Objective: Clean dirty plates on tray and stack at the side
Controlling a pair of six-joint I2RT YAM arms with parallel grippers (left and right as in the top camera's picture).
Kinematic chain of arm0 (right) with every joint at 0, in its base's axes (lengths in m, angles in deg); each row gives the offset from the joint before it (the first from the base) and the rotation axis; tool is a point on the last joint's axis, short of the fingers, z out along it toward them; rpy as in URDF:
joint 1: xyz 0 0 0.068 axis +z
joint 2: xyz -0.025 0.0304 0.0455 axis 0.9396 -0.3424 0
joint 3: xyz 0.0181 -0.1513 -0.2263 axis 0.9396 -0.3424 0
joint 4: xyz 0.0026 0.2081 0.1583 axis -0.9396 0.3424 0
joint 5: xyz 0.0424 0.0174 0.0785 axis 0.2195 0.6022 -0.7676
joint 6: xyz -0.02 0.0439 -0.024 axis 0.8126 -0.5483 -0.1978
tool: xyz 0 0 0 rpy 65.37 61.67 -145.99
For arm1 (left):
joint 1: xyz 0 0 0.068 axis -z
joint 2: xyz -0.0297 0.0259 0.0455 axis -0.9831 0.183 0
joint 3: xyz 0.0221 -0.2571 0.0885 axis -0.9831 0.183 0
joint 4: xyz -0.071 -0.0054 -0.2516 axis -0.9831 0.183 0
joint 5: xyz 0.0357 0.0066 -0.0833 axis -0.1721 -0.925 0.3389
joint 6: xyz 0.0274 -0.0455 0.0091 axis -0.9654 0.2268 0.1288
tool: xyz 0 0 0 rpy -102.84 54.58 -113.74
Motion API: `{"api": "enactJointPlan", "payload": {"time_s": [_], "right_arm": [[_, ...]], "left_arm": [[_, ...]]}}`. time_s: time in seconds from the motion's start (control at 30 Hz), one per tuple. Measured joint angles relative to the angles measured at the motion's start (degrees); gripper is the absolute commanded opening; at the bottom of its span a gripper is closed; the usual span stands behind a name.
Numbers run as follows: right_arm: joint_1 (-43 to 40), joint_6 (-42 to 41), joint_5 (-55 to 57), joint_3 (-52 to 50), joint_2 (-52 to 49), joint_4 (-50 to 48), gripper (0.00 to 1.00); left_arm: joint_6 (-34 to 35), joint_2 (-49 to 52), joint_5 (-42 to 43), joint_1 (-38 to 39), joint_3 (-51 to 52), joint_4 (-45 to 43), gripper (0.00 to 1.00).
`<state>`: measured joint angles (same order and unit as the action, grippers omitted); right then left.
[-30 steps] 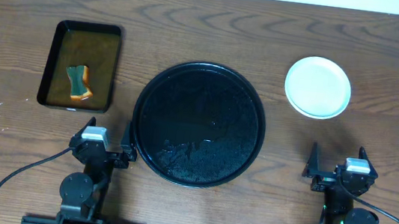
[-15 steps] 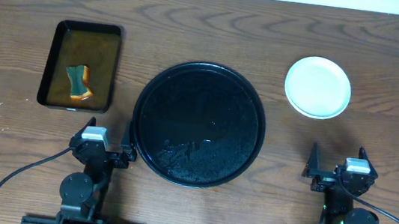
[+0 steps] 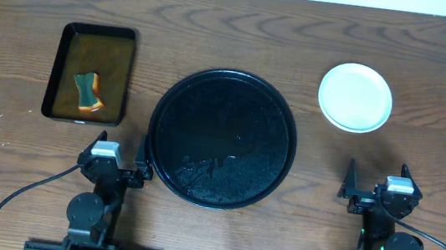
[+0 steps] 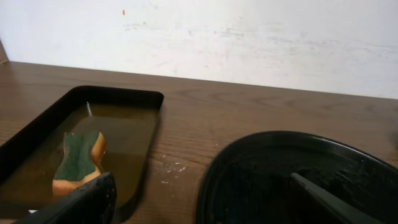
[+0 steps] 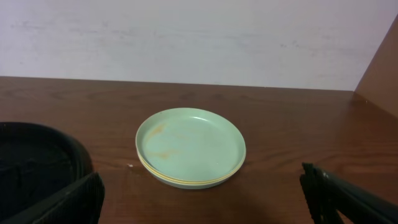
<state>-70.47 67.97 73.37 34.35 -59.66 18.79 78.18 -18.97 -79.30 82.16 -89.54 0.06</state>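
Note:
The plates [image 3: 356,97] sit in one stack on the table at the far right, off the tray; in the right wrist view [image 5: 190,147] a pale blue-white plate lies on top with a yellow rim showing in the stack and a faint orange smear on its left side. The large round black tray [image 3: 168,102] is in the middle, wet, with no plate on it; its rim shows in the left wrist view [image 4: 249,148]. My left gripper [image 3: 117,166] is open and empty at the tray's near left. My right gripper [image 3: 375,193] is open and empty, near of the stack.
A small rectangular black tray [image 3: 67,41] with brownish water stands at the far left; a green-and-yellow sponge [image 3: 87,93] lies in it, also in the left wrist view [image 4: 79,160]. A white wall runs along the table's back edge.

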Motion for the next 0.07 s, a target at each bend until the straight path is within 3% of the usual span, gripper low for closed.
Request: {"api": "enactJointPlan", "payload": {"time_s": [0.07], "right_arm": [[0.0,0.02,0.0,0.0,0.0,0.0,0.99]], "left_arm": [[0.0,0.0,-0.02,0.0,0.0,0.0,0.86]]}}
